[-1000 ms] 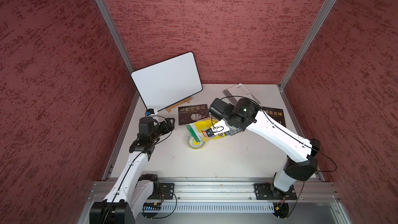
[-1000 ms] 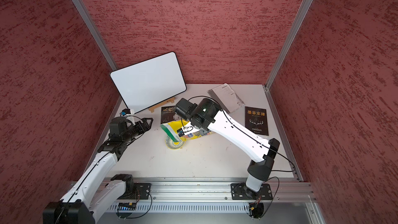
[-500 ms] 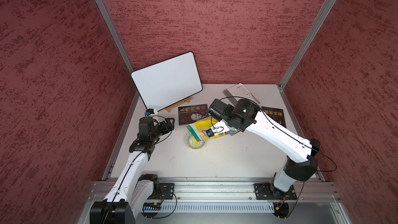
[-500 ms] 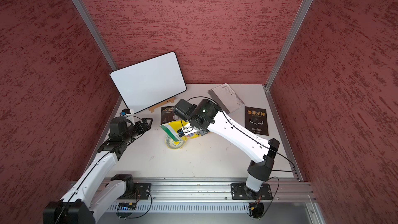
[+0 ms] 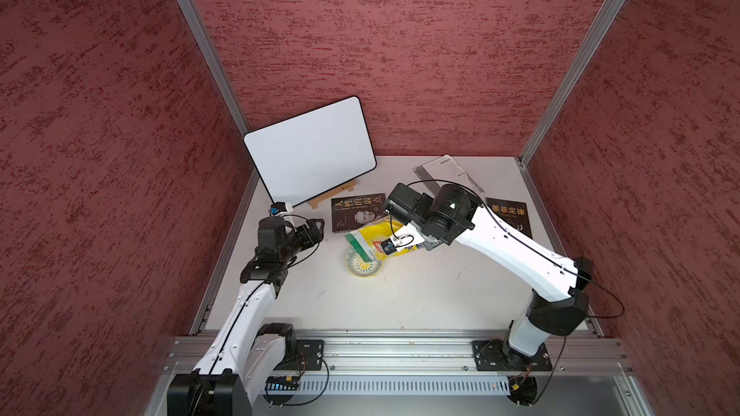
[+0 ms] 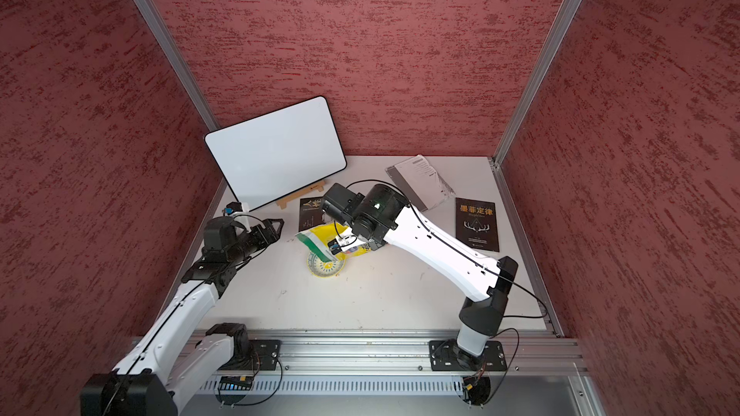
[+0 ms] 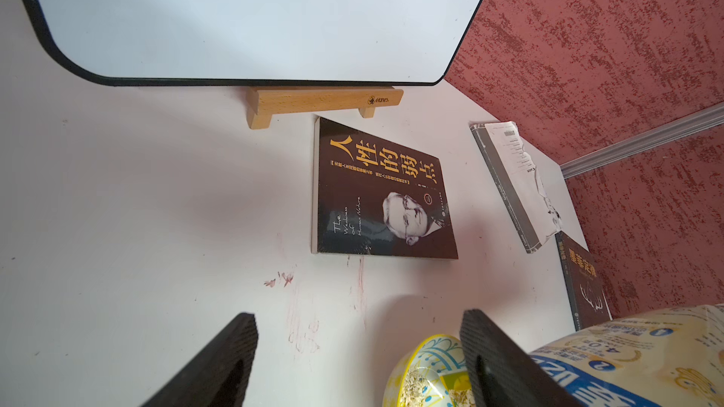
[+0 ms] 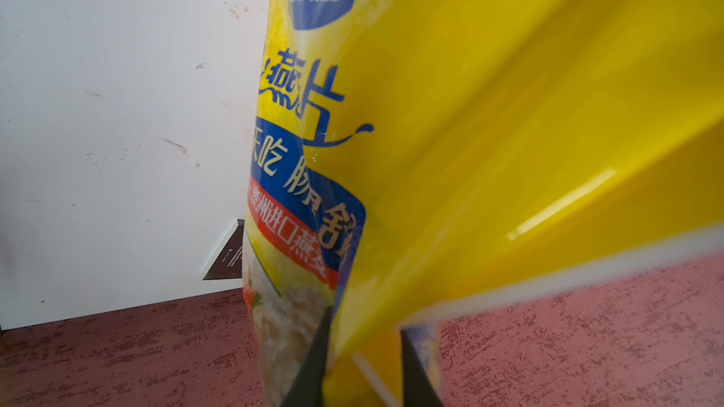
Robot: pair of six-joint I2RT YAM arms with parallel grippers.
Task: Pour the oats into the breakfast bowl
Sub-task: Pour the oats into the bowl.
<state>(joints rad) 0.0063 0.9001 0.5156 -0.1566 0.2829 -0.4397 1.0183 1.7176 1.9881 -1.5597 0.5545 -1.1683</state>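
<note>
Still, right gripper [image 8: 364, 346] keeps oat bag [image 5: 374, 234] tipped over breakfast bowl [image 5: 362, 270].

The left tool [image 7: 358, 321] (jaws wide apart) hangs near the breakfast bowl [image 7: 396, 373] holding oats [image 7: 415, 387].

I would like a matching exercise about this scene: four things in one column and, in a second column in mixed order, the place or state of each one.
Column A
1. oat bag
2. breakfast bowl
3. left pincer
4. whiteboard

Column B
a. open, holding nothing
b. propped on a wooden stand
c. tilted, gripped by the right pincer
d. standing on the table, with some oats inside

Pairs: 1-c, 2-d, 3-a, 4-b
</note>
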